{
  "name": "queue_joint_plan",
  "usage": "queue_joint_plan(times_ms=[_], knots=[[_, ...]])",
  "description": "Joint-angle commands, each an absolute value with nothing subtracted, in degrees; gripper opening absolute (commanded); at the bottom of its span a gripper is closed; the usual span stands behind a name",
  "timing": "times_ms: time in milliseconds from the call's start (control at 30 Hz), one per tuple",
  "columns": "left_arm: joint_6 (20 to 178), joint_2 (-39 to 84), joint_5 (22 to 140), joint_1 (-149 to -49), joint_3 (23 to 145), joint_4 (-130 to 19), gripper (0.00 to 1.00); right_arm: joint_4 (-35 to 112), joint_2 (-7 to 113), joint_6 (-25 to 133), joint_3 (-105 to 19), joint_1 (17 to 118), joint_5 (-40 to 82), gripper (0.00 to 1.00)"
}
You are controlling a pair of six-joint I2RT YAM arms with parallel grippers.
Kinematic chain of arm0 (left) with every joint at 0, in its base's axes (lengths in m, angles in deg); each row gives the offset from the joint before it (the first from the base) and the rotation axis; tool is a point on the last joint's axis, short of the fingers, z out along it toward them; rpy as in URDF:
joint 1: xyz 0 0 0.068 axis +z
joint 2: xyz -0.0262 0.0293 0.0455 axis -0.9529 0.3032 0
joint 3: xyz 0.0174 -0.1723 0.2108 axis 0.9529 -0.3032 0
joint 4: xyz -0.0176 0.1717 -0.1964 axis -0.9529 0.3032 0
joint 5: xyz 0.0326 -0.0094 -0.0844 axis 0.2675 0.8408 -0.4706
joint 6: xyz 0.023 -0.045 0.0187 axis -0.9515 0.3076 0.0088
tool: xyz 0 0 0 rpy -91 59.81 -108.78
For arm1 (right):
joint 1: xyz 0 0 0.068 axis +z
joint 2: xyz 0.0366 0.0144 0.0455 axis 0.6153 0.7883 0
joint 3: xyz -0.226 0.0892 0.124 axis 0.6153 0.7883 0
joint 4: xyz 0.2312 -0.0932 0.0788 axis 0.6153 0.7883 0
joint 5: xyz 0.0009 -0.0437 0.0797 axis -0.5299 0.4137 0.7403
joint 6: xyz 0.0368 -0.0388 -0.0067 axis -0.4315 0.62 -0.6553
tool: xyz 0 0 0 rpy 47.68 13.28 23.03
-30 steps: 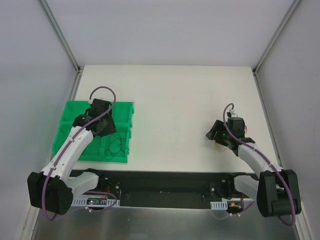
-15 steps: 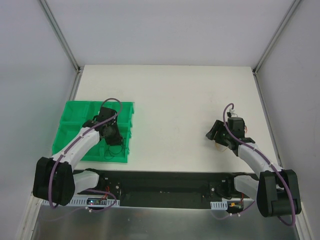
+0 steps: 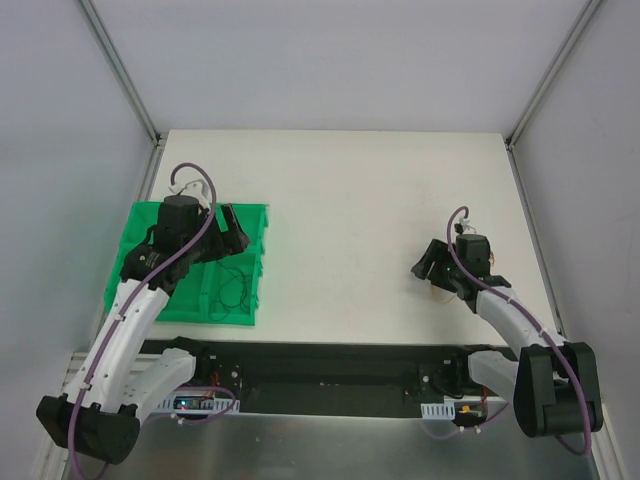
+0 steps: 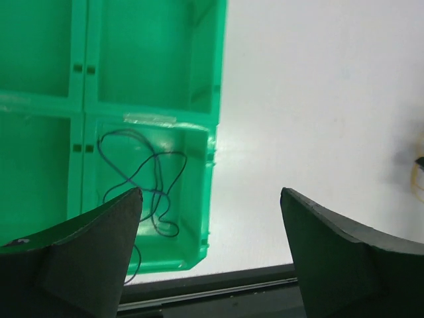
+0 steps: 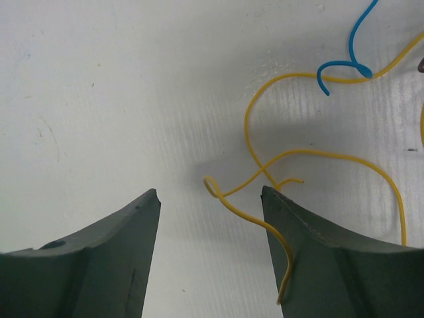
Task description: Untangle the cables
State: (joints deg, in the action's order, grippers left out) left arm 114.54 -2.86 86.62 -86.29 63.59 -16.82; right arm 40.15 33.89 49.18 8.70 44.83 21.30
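Observation:
A thin dark cable [image 4: 158, 179] lies loose in the near right compartment of the green bin [image 4: 212, 99]; in the top view the cable [image 3: 235, 290] shows there too. My left gripper [image 4: 211, 192] hangs above the bin's right edge, open wide and holding nothing; in the top view it [image 3: 226, 230] is over the bin's far right part. A yellow cable [image 5: 246, 122] curls on the white table, touching a blue cable [image 5: 338, 63] at the upper right. My right gripper [image 5: 211, 191] is open just over the yellow cable, one end of which crosses its right finger [image 5: 318, 252].
The green bin [image 3: 125, 255] with several compartments sits at the table's left near corner. A black strip [image 3: 330, 360] runs along the near edge between the arm bases. White walls with metal posts close in the table on three sides.
My left gripper has risen out of the bin's near right compartment, swung toward the far side and opened, leaving the dark cable lying there. The right arm has hardly moved.

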Motion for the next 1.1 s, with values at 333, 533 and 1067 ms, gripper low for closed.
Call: queue_joint_plan(times_ms=[333,533,1067], knots=[[110.9,21.3,71.9,-100.5,89.3,-29.3,0.78,56.6,27.0,47.7,0.0,39.9,11.5,0.65],[106.1,27.9,62.3,-102.0,89.6,-29.3,0.76,57.6,28.5,49.2,-0.7,39.2,18.5,0.55],[103.1,21.9,61.8,-102.6,85.2,-30.7,0.75,49.1,31.0,37.6,-7.8,60.1,29.8,0.01]])
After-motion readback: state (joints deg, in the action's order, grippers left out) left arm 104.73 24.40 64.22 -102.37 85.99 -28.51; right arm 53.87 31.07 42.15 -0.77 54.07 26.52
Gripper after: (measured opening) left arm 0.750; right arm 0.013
